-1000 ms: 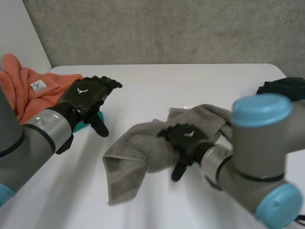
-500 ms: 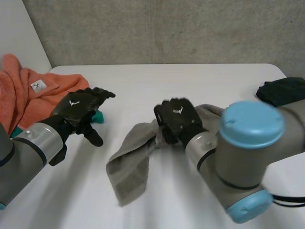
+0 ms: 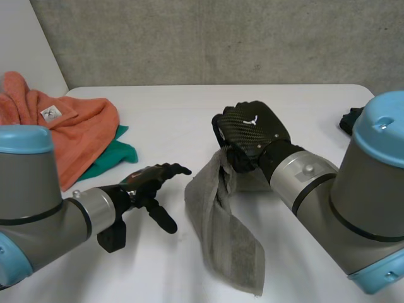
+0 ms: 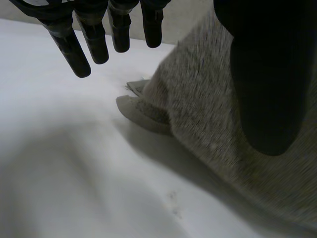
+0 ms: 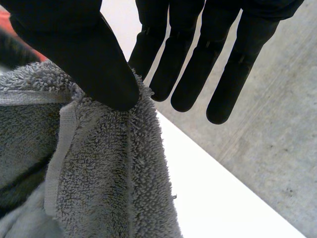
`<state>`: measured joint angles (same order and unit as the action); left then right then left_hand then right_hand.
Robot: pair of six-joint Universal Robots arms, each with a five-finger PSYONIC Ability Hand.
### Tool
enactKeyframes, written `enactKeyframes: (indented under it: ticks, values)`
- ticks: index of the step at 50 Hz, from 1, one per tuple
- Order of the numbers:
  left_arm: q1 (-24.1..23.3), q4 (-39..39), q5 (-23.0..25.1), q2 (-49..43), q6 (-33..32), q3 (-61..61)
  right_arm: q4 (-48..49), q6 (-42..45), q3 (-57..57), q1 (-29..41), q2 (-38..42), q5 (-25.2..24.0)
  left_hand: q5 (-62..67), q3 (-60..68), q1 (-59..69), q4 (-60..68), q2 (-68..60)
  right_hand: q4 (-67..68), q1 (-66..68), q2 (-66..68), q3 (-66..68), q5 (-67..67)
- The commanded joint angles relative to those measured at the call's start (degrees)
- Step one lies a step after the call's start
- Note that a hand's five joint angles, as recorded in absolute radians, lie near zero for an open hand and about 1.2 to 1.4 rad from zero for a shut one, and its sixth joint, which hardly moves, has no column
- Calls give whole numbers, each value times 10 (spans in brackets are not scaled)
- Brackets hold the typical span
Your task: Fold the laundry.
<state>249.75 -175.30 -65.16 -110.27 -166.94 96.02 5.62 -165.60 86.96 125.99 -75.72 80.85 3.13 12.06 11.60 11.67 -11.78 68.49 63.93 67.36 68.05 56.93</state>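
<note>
Item 1, right hand (image 3: pixel 252 129): it is held raised above the middle of the white table (image 3: pixel 164 107). A grey terry towel (image 3: pixel 221 221) is gripped at its upper edge by this hand. In the right wrist view the thumb (image 5: pixel 79 49) is pressed onto the hemmed edge of the grey terry towel (image 5: pixel 99 183), and the fingers (image 5: pixel 185 79) are extended straight behind the cloth, so the edge is pinched between them.

Item 2, the grey terry towel: it is hung from the right hand in a long, narrow, bunched drape. Its lower end is laid on the table toward the near edge, and a further portion is bunched on the table below the hand.

Item 3, left hand (image 3: pixel 148 183): it is held low over the table, toward the near left side and just beside the hanging towel. The fingers are spread and nearly straight, and nothing is held. In the left wrist view the fingers (image 4: pixel 74 49) are seen apart from the grey terry towel (image 4: pixel 198 114), whose folded hem is laid on the table just past the fingertips. Contact between the thumb (image 4: pixel 267 84) and the cloth is not made.

Item 4, other articles: a crumpled orange towel (image 3: pixel 82 129) bearing a small white label (image 3: pixel 50 113) is piled at the far left corner, with a teal cloth (image 3: pixel 117 153) partly covered beneath it. A dark fabric article (image 3: pixel 349 118) is noted at the right edge. A grey concrete wall (image 3: pixel 189 38) is seen behind the far edge.
</note>
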Motion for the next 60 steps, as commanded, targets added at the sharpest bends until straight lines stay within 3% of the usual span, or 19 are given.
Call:
enactKeyframes:
  ticks: [1,10,18,19,22,23,24,29,34,41,49,53,60]
  values:
    - [27,15,-18,59,57,42,7,5,4,5,25,0,-31,-21,-16,-17,18,115,161,126,120,131]
    - [-29,-2,-39,19,61,42,4,0,8,28,1,2,-31,-21,-16,-17,18,115,161,126,120,131]
    - [-104,-5,-80,-78,90,-66,8,-3,25,33,-32,2,-31,-21,-16,-17,18,115,161,126,120,131]
    - [-117,-2,-89,-94,105,-91,8,-3,28,30,-36,3,33,44,49,48,-47,115,161,126,120,131]
    - [-129,7,-103,-108,128,-125,8,-3,31,24,-41,4,424,434,439,438,-437,115,161,126,120,131]
    - [-131,18,-109,-103,139,-148,6,-1,30,15,-43,4,623,634,638,638,-637,115,161,126,120,131]
    - [-131,25,-111,-97,144,-159,4,-1,29,11,-43,4,668,679,684,683,-682,115,161,126,120,131]
    - [-117,65,-124,-20,133,-202,6,19,10,-23,-58,1,669,679,684,683,-682,115,161,126,120,131]
    - [-101,95,-112,51,62,-245,-1,48,-38,-52,-81,-4,669,679,684,683,-682,115,161,126,120,131]
    - [-104,169,-95,76,-15,-267,-25,52,-112,-62,-80,-25,669,679,684,683,-682,115,161,126,120,131]
    - [-102,142,-149,12,-91,-276,-67,68,-209,-77,43,-73,667,678,683,682,-681,115,161,126,120,131]
    - [-104,100,-191,-99,-144,-310,-87,93,-270,-75,162,-80,625,636,641,640,-639,115,161,126,120,131]
    - [-100,67,-212,-232,-191,-401,-46,71,-337,-52,301,-71,588,599,604,603,-602,115,161,126,120,131]
